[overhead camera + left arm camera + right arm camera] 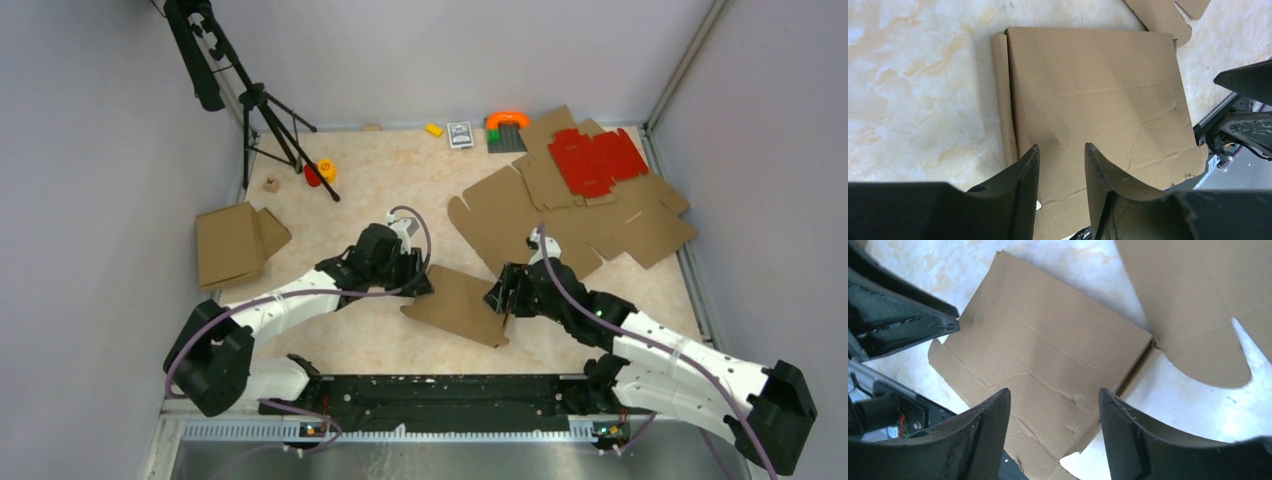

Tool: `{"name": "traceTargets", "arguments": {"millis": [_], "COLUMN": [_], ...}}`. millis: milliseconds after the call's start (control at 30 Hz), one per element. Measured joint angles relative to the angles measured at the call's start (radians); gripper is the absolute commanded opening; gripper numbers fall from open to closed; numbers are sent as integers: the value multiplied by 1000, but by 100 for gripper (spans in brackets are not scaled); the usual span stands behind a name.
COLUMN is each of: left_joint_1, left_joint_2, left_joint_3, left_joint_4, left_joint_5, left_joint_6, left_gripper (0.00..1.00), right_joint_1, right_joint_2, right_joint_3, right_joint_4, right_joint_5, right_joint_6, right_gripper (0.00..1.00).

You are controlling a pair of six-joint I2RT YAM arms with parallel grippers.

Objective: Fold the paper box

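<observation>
A marbled table (370, 190) carries a spread of flat brown cardboard sheets (500, 215) at the far right, topped by a red die-cut sheet (597, 160). The paper box (455, 305) lies near the front centre, between both arms. The right gripper (1054, 392) hovers over it with fingers spread; the left gripper (1062, 147) has its fingers narrowly parted, pinching nothing.

Soft, even light seems to fall from overhead, bright enough to wash the pale table (908, 75) nearly white in the wrist views, leaving only a faint shadow beside the paper box (1088, 90) and slightly soft near edges.
</observation>
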Motion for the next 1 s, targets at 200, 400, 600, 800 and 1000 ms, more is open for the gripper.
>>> {"name": "traceTargets", "arguments": {"millis": [200, 400, 600, 800, 1000], "left_joint_1": [11, 34, 42, 45, 51], "left_joint_2": [-30, 3, 50, 69, 94], "left_joint_3": [29, 44, 44, 44, 38], "left_joint_4": [-60, -108, -127, -122, -102], "left_joint_5": [-33, -32, 5, 45, 63], "left_joint_6": [9, 20, 31, 34, 34], "left_gripper": [44, 45, 42, 40, 40], "right_joint_1": [0, 0, 0, 0, -2], "right_joint_2": [-22, -21, 9, 61, 85], "right_joint_3": [63, 29, -26, -42, -64], "right_joint_4": [-189, -221, -147, -101, -74], "right_joint_5": [57, -10, -105, -147, -164], "right_joint_6": [150, 308, 416, 465, 508], "right_gripper": [62, 56, 52, 45, 41]}}
